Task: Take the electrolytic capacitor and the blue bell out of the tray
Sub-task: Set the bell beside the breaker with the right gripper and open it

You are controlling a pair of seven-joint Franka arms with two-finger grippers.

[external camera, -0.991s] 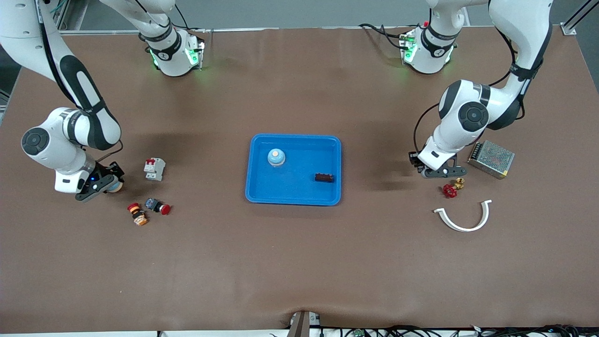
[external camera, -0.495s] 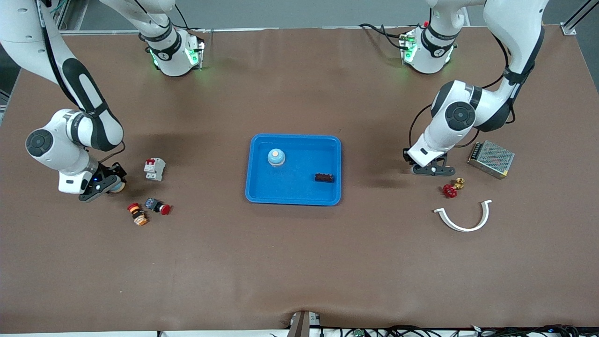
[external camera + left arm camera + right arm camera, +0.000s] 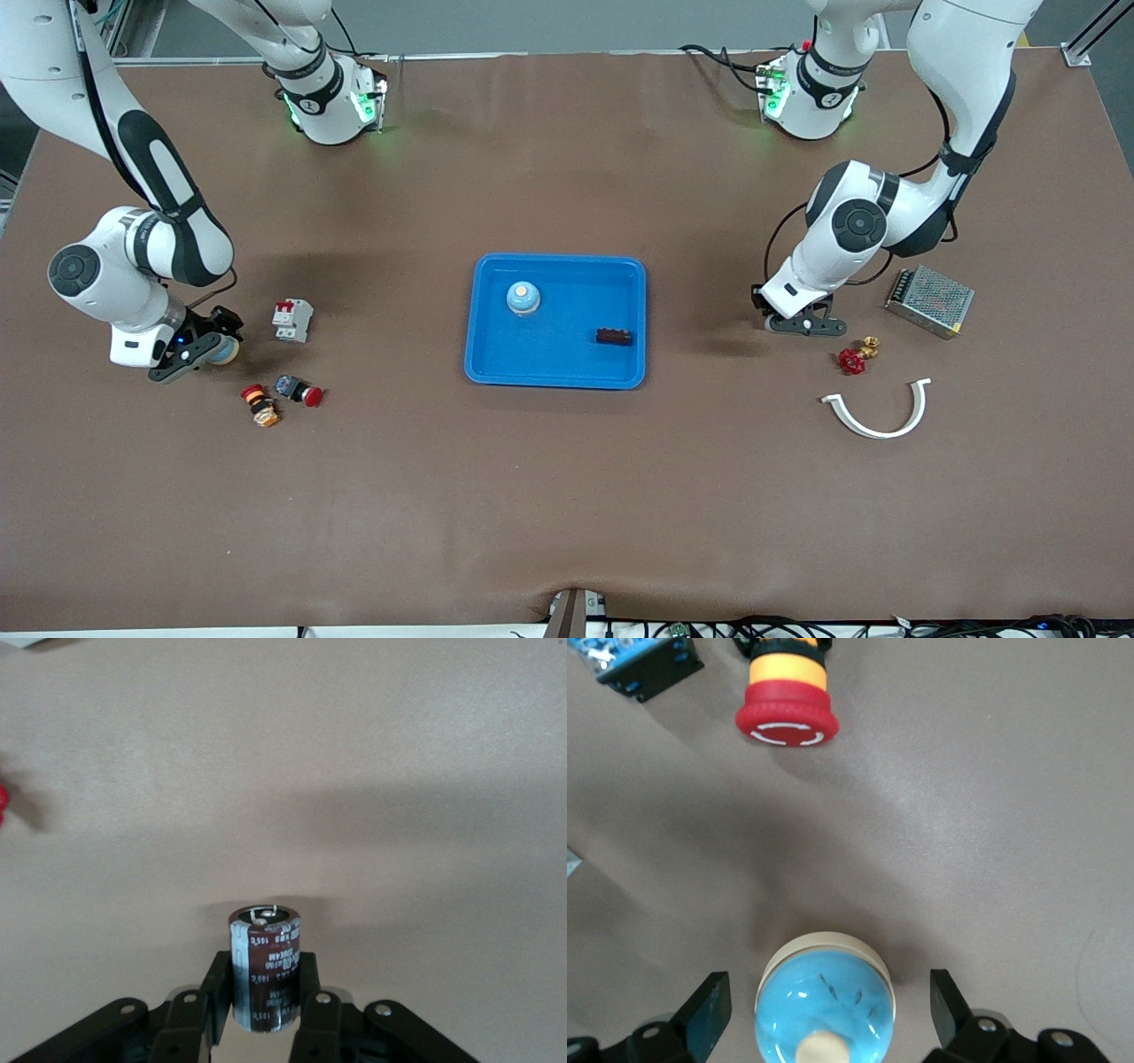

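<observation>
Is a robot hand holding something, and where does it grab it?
The left gripper pinches the capacitor by its sides. The right gripper stands open around the bell.

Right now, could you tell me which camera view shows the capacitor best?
The left wrist view: the capacitor stands upright, clamped in the left gripper, with its top visible. The front view hides it under that gripper; the right wrist view does not show it.

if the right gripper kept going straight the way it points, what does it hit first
Most likely the bell, which sits between the open fingers of the right gripper. Past it the table looks bare; the red button lies off to one side, though depth is unclear.
</observation>
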